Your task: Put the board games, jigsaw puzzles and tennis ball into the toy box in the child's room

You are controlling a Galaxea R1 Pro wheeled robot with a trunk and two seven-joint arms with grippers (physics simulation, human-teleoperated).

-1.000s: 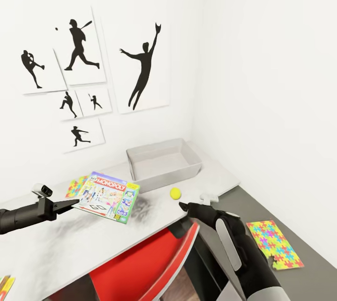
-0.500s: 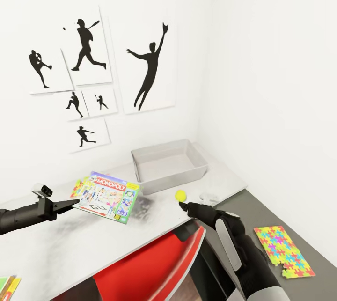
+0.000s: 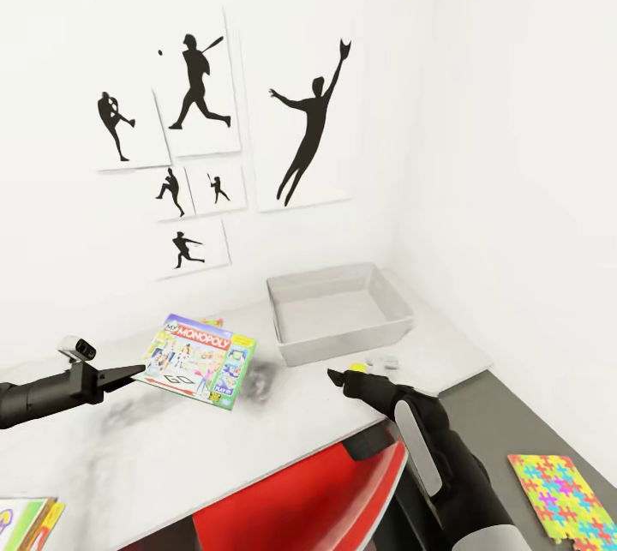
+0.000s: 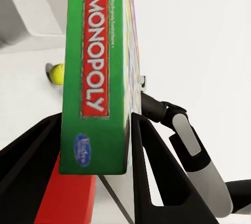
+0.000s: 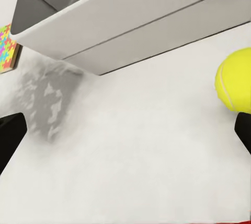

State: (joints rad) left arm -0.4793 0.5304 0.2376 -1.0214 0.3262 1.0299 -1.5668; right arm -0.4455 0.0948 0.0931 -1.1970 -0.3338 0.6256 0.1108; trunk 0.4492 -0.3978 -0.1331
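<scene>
Left gripper [image 3: 137, 374] around board game [image 3: 201, 360]

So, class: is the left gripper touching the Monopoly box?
Touching. The left wrist view shows the left gripper pressed against both faces of the Monopoly box.

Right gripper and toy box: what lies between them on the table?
Bare table top lies between the right gripper and the toy box; the tennis ball sits off to one side, seen in the right wrist view.

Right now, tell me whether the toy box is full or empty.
Empty as far as visible: the toy box shows bare grey floor in the head view.
</scene>
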